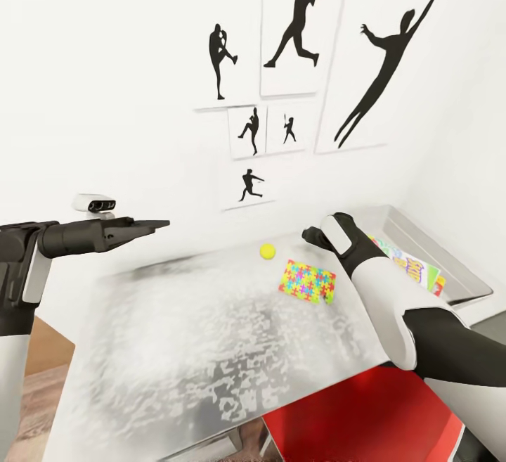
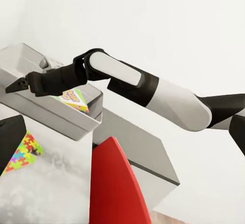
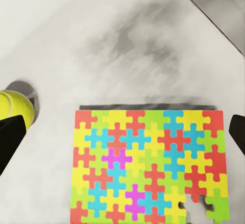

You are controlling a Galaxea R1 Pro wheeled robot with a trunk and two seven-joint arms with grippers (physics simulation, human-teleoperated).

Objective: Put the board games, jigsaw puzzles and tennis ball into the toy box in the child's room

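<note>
Black fingertips of the right gripper (image 3: 122, 132) stand spread, released, above the jigsaw puzzle (image 3: 148, 165), whose near edge is cut off. Beside it the tennis ball (image 1: 267, 251) lies on the table (image 1: 176, 349). The toy box (image 1: 450, 265) is half hidden by the arm. The left gripper (image 1: 158, 223) hovers open, empty.

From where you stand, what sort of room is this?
Probably a child's bedroom or playroom: black sports silhouette pictures hang on the white wall, and a tennis ball and colourful jigsaw puzzle lie on the white table beside a grey toy box.
</note>
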